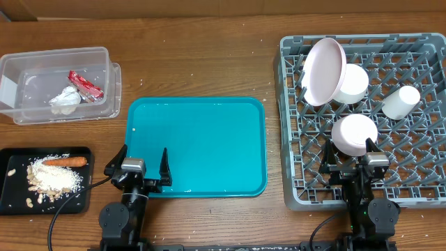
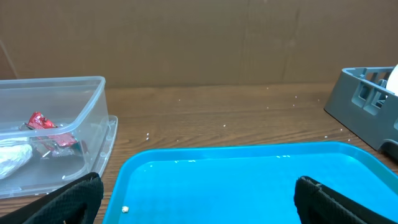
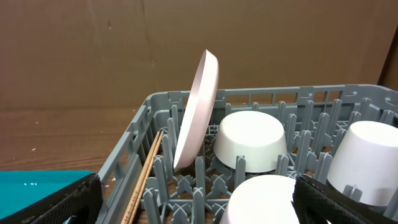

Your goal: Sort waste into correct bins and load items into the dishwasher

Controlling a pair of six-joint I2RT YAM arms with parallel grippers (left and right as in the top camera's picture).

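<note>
At six o'clock, left gripper (image 1: 145,157) and right gripper (image 1: 348,155) are gaping wide, empty. Waste (image 1: 86,85) is sitting in tub (image 1: 42,54) at ten and black tray (image 1: 14,204) at eight, crockery (image 1: 324,70) in rack (image 1: 425,189) at three; nothing seems left to move.

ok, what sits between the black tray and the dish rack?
The teal tray, with the left gripper, fingers open, at its near-left corner; overhead view.

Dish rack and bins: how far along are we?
Done: plate, bowls, cup in the rack; napkin, wrapper in the clear tub; carrot, scraps on the black tray. In hand: nothing; left gripper and right gripper open. Left: maybe a crumb on the teal tray.
</note>
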